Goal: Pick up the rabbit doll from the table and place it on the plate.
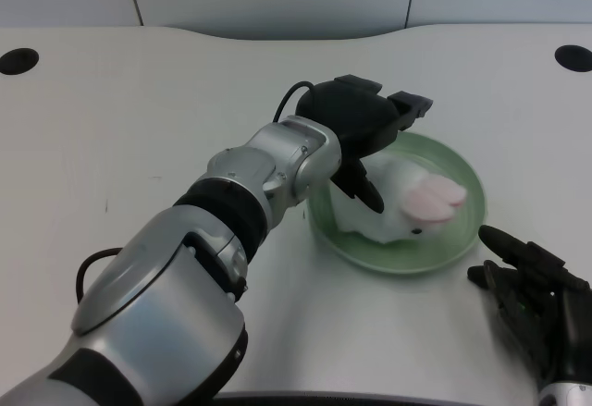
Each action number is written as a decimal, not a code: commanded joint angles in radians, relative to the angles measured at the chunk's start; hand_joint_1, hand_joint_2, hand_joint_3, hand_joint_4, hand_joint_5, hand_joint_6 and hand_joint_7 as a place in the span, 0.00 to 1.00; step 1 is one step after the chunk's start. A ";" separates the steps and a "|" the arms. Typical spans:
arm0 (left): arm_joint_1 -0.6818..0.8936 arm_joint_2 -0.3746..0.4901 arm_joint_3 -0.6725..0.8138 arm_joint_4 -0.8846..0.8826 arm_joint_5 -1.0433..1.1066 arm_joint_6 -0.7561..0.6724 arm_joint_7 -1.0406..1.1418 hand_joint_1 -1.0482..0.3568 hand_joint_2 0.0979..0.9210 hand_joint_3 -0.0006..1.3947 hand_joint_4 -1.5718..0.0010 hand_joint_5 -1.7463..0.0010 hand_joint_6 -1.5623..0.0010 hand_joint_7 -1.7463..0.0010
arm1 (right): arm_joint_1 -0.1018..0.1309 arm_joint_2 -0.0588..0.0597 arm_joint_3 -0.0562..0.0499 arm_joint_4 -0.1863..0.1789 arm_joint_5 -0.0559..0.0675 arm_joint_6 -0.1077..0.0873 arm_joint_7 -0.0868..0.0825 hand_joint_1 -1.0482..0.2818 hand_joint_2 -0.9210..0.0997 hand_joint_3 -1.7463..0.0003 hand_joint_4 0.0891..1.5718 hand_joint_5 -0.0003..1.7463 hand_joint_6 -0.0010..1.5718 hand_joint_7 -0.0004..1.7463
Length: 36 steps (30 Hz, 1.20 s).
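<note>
worktop (111, 110): white, fills most of the head view; curved far edge against a pale panelled wall; dark round hole (18, 60) near far left corner, second hole (573, 57) near far right corner
left arm (176, 276): silver forearm with black bands, enters from bottom left, runs diagonally up to the plate; black cable loops at the wrist and near the elbow
plate (462, 230): pale green, round, shallow rim, sits on the worktop right of centre; its left part is hidden behind the wrist and hand
left hand (356, 124): black, over the plate's left and far side, directly above and against the rabbit doll; one finger (365, 189) points down along the doll's left flank, other fingers reach past its far side toward the right; the fingers are spread and do not clamp the doll, at most touch it, contact side hidden by the hand itself
right hand (532, 295): black, bottom right corner, resting on the worktop just beside the plate's near right rim, not touching it; fingers point up-left
rabbit doll (407, 204): white plush, pink ears (433, 198) lying flat toward the right; lies inside the plate, body resting on the plate's surface; small dark eye dot on the near side; upper left portion covered by the left hand
</note>
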 commanded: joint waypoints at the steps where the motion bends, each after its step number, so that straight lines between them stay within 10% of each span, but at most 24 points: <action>1: -0.003 0.017 0.016 0.004 -0.015 -0.004 0.003 0.17 1.00 0.02 1.00 1.00 1.00 1.00 | -0.009 -0.017 -0.020 0.015 0.026 0.001 0.011 0.53 0.00 0.84 0.38 0.46 0.59 0.01; 5: 0.002 0.051 0.059 -0.001 -0.054 -0.031 -0.017 0.20 1.00 0.02 1.00 1.00 1.00 1.00 | -0.020 -0.016 -0.030 0.012 0.037 0.022 0.021 0.54 0.00 0.83 0.38 0.46 0.59 0.01; 9: 0.029 0.099 0.109 -0.011 -0.104 -0.085 -0.038 0.21 0.99 0.02 1.00 1.00 1.00 1.00 | -0.023 -0.025 -0.023 0.015 0.006 0.020 -0.013 0.54 0.00 0.83 0.39 0.47 0.59 0.01; 14: 0.081 0.160 0.225 -0.031 -0.233 -0.161 -0.117 0.21 0.96 0.00 0.96 0.97 0.96 0.98 | -0.028 -0.029 -0.020 0.017 -0.004 0.026 -0.031 0.54 0.00 0.83 0.39 0.47 0.59 0.01; 26: 0.249 0.333 0.421 -0.113 -0.438 -0.311 -0.244 0.25 0.96 0.00 1.00 0.64 0.95 0.82 | -0.033 -0.027 -0.017 0.010 0.002 0.036 -0.040 0.57 0.00 0.84 0.40 0.48 0.59 0.01; 36: 0.568 0.447 0.583 -0.390 -0.640 -0.359 -0.329 0.36 1.00 0.11 0.94 0.42 0.80 0.87 | -0.020 -0.033 -0.006 -0.015 0.009 0.039 0.010 0.54 0.00 0.82 0.38 0.49 0.58 0.00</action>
